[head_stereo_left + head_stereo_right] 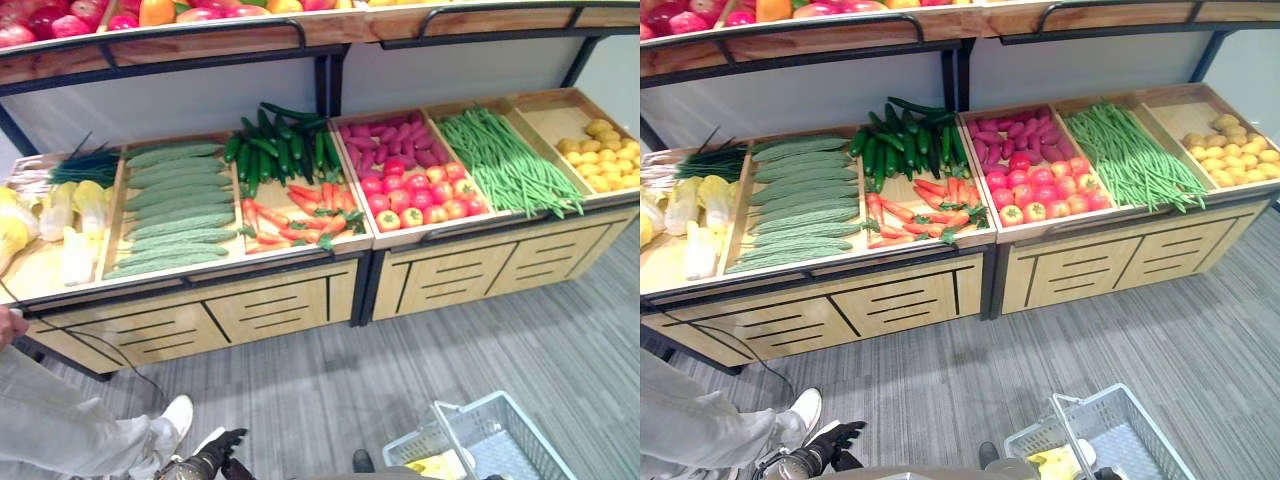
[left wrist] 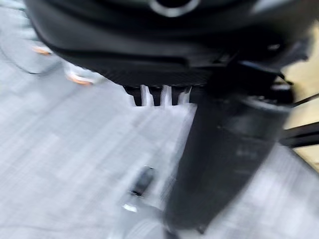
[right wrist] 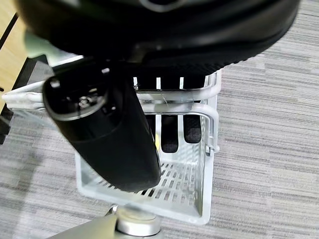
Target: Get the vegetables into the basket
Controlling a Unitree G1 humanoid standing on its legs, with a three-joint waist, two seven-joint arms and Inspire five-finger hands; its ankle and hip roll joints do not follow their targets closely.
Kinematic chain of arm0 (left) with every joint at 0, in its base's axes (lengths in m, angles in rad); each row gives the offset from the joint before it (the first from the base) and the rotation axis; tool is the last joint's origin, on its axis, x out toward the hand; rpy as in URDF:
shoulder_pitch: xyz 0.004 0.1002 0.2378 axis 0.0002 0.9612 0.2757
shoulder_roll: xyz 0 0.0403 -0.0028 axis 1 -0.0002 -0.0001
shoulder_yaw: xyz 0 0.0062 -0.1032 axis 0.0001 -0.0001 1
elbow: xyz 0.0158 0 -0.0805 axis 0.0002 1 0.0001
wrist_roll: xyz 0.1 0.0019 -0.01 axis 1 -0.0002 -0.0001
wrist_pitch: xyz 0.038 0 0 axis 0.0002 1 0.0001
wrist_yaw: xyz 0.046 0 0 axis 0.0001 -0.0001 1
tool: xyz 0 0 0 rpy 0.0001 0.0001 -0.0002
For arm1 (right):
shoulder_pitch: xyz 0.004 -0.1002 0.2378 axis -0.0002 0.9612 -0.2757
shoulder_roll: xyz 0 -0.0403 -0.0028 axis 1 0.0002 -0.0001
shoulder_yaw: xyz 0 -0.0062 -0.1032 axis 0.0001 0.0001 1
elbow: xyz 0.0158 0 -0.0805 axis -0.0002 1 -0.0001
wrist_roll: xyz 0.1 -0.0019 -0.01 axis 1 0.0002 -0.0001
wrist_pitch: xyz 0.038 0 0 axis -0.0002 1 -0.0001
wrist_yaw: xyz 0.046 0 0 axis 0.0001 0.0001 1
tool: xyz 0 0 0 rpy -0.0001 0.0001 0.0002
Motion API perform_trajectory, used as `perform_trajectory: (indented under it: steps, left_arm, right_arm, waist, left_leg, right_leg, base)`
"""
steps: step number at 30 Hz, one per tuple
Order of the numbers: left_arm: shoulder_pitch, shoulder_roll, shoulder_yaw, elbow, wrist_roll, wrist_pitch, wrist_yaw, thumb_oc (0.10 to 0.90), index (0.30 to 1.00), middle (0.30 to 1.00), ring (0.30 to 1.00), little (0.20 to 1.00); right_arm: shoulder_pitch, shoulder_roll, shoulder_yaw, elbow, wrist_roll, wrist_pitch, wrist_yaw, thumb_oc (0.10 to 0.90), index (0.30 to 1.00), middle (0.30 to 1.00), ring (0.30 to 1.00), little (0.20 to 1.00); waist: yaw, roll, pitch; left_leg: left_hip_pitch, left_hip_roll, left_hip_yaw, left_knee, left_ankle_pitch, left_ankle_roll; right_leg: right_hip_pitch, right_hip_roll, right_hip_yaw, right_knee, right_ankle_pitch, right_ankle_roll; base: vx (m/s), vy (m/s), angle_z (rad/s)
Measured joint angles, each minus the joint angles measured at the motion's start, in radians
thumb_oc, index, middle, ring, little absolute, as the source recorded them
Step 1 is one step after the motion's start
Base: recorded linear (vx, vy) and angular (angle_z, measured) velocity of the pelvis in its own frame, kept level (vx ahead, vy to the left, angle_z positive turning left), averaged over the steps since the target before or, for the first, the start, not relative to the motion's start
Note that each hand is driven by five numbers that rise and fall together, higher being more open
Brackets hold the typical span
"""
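Looking down on a long wooden counter (image 1: 300, 300) with produce laid out in compartments along its top. At its left end sit pale cabbages (image 1: 70, 215) with green onions (image 1: 85, 165) behind them. Next along is a wide bay of long pale-green cucumbers (image 1: 170, 205) stacked in rows. Then a bay with dark green cucumbers (image 1: 275, 145) at the back edge and carrots (image 1: 300, 215) toward the front edge. Past the middle divider, purple sweet potatoes (image 1: 395, 140) lie behind a block of red tomatoes (image 1: 420, 195). Green beans (image 1: 505, 160) fill the next bay, and small yellow fruits (image 1: 605, 150) sit in the corner bay at the right end. Above the counter, a shelf (image 1: 200, 40) carries red and orange fruit.

Above the grey floor in front of the counter's right half hangs the pale grey-blue plastic basket (image 1: 500, 440), with something yellow inside it. A person's trouser leg and white shoe (image 1: 175, 415) show by the counter's left front corner.

The right hand (image 3: 169, 132) has its fingers curled round the basket's handle bar, thumb across the front. The left hand (image 1: 215, 450) hangs low over the floor near the shoe, fingers loosely relaxed and holding nothing.
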State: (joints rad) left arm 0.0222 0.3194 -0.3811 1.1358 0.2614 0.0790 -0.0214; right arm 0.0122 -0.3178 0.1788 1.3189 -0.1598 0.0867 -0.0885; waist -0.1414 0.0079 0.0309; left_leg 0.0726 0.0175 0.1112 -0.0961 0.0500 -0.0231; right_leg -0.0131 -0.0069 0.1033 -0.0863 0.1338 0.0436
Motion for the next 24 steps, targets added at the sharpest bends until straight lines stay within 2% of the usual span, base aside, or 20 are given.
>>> perform_trajectory:
  steps: [2, 5, 13, 16, 17, 19, 20, 24]
  left_arm:
    - [-0.029, -0.032, 0.005, 0.101, 0.015, 0.0, 0.017, 0.9, 1.0, 1.0, 1.0, 1.0]
    - [-0.023, -0.065, 0.029, 0.161, 0.015, 0.002, 0.023, 0.9, 1.0, 1.0, 1.0, 1.0]
    - [-0.015, -0.068, 0.07, 0.192, 0.013, 0.011, 0.048, 0.9, 1.0, 1.0, 1.0, 1.0]
    - [-0.002, -0.071, 0.101, 0.197, 0.012, 0.01, 0.062, 0.9, 1.0, 1.0, 1.0, 1.0]
    - [-0.003, -0.071, 0.101, 0.195, 0.002, 0.016, 0.066, 0.9, 1.0, 1.0, 1.0, 1.0]
    - [-0.014, -0.08, 0.153, 0.202, -0.058, 0.017, 0.087, 0.9, 1.0, 1.0, 1.0, 1.0]
    - [-0.02, -0.088, 0.189, 0.204, -0.102, 0.02, 0.11, 0.9, 1.0, 1.0, 1.0, 1.0]
    - [-0.018, -0.088, 0.189, 0.204, -0.109, 0.023, 0.124, 0.9, 1.0, 1.0, 1.0, 1.0]
  right_arm:
    - [-0.006, 0.007, 0.016, 0.003, 0.001, 0.0, -0.004, 0.4, 0.3, 0.3, 0.3, 0.3]
    - [-0.002, 0.013, 0.026, 0.008, 0.001, 0.0, -0.001, 0.4, 0.3, 0.3, 0.3, 0.3]
    - [-0.003, 0.025, 0.031, 0.018, 0.002, -0.001, -0.001, 0.4, 0.3, 0.3, 0.3, 0.3]
    - [-0.003, 0.027, 0.064, 0.014, 0.002, -0.001, -0.002, 0.4, 0.3, 0.3, 0.3, 0.3]
    - [-0.005, 0.028, 0.065, 0.014, 0.001, -0.002, -0.001, 0.4, 0.3, 0.3, 0.3, 0.3]
    - [0.002, 0.033, 0.063, 0.015, 0.029, -0.003, -0.011, 0.4, 0.3, 0.3, 0.3, 0.3]
    - [0.004, 0.043, 0.063, 0.028, 0.054, -0.003, -0.02, 0.4, 0.3, 0.3, 0.3, 0.3]
    - [0.0, 0.053, 0.063, 0.029, 0.058, -0.003, -0.026, 0.4, 0.3, 0.3, 0.3, 0.3]
  waist:
    - [-0.002, 0.005, -0.007]
    - [-0.002, 0.0, -0.009]
    - [0.014, -0.008, -0.011]
    - [0.02, -0.009, -0.011]
    - [0.022, -0.008, 0.008]
    - [0.044, -0.016, 0.019]
    - [0.058, -0.029, 0.029]
    - [0.081, -0.035, 0.029]
  left_leg:
    - [0.0, 0.0, 0.01, 0.0, -0.001, 0.001]
    - [0.004, 0.001, 0.012, 0.0, -0.001, 0.004]
    - [0.008, 0.002, 0.015, 0.0, -0.002, 0.003]
    - [0.008, 0.002, 0.018, 0.0, -0.002, 0.003]
    - [0.008, 0.002, 0.024, 0.0, -0.006, 0.003]
    - [0.015, 0.004, 0.03, 0.0, -0.005, 0.005]
    - [0.025, 0.005, 0.027, 0.0, -0.006, 0.001]
    - [0.027, 0.005, 0.024, 0.0, -0.005, 0.0]
  right_leg:
    - [0.0, 0.0, 0.006, 0.0, 0.002, -0.001]
    - [0.0, 0.001, 0.008, 0.0, 0.004, -0.001]
    - [0.002, 0.002, 0.009, 0.0, 0.002, -0.004]
    - [0.001, 0.003, 0.015, 0.0, 0.002, -0.004]
    - [-0.003, 0.003, 0.022, 0.0, 0.002, -0.006]
    - [0.007, 0.001, 0.002, -0.005, 0.002, -0.005]
    - [0.016, 0.001, -0.007, -0.005, -0.002, -0.01]
    - [0.019, 0.001, -0.012, -0.005, -0.003, -0.011]
  base:
    - [0.0, 0.023, -0.12]
    - [0.0, 0.003, -0.02]
    - [0.0, 0.0, 0.0]
    - [-0.01, 0.009, -0.04]
    - [0.0, 0.015, -0.06]
    - [0.0, 0.008, 0.01]
    - [0.01, 0.002, 0.08]
    - [0.0, 0.0, 0.06]
